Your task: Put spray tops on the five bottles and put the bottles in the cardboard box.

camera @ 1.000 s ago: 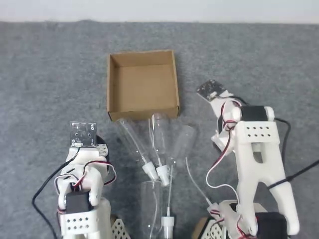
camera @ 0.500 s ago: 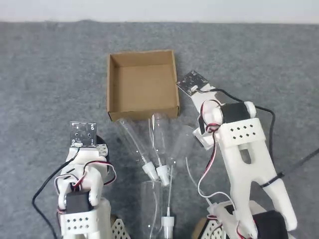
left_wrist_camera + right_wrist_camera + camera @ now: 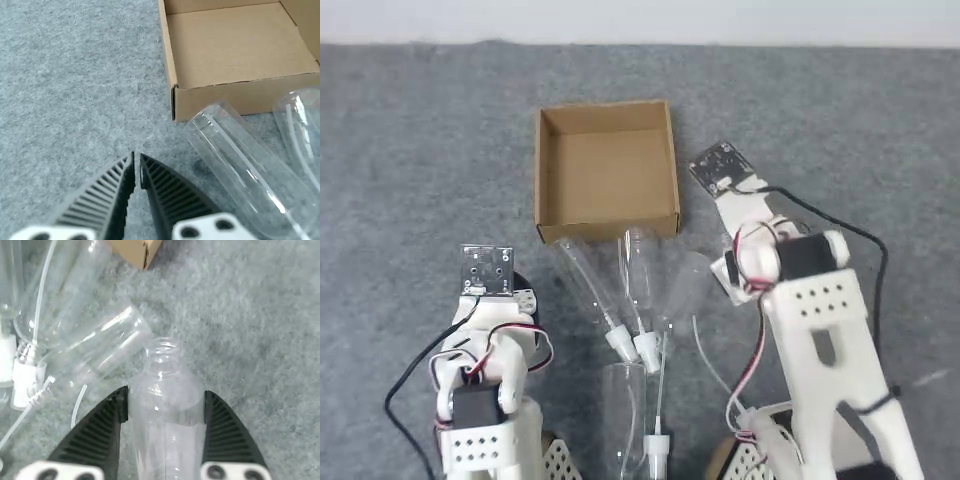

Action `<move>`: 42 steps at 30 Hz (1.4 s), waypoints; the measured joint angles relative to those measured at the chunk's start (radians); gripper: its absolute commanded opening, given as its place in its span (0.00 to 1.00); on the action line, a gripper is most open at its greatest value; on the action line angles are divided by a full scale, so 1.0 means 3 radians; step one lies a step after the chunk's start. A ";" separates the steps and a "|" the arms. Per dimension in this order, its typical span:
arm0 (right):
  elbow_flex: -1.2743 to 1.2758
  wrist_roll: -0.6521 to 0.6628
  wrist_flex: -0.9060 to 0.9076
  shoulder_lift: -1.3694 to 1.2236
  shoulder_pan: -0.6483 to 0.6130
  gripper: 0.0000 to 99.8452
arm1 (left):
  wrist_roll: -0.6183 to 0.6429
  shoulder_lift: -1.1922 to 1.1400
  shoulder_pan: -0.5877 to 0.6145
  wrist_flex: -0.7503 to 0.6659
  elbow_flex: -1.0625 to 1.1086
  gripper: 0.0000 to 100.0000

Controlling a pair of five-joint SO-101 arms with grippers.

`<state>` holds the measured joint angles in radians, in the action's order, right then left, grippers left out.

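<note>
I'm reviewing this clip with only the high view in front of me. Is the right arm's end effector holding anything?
Observer: Yes. In the right wrist view, the right end effector is closed on a clear plastic bottle.
Operator: Does that bottle have a spray top on it?
Observer: No. Its neck is open and bare.
Operator: And the left end effector?
Observer: The left wrist view shows the left end effector shut with nothing in it. It is above the grey carpet, near a corner of the brown cardboard box.
</note>
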<state>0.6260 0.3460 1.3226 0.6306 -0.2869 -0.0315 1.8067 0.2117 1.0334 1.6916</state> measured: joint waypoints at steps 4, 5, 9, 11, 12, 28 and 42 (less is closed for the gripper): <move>0.0307 -0.0082 -0.0235 0.0261 0.0000 0.09 | 0.0000 0.0000 0.0000 0.0000 0.0000 0.02; 0.0384 -0.0107 -0.0292 0.0317 0.0000 0.09 | 0.0000 0.0000 0.0000 0.0000 0.0000 0.02; 0.0588 -0.0199 -0.0450 0.0547 0.0000 0.09 | -0.0092 0.0000 0.0000 0.0000 0.0000 0.02; 0.0696 -0.0261 -0.0527 0.0680 -0.0005 0.09 | -0.0138 0.0000 0.0000 0.0000 0.0000 0.02; 0.0757 -0.0286 -0.0568 0.0747 -0.0005 0.09 | -0.0148 0.0000 0.0000 0.0000 0.0000 0.02; 0.1652 -0.0573 -0.1355 0.1560 0.0118 0.09 | -0.0184 0.0000 0.0000 0.0000 0.0000 0.02; 0.2240 -0.0762 -0.1795 0.2220 0.0389 0.09 | -0.0895 0.0000 0.0000 0.0133 -0.0077 0.04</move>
<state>1.2981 0.1174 0.7841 1.2965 -0.1703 -0.3000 1.8067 0.2117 1.0733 1.6686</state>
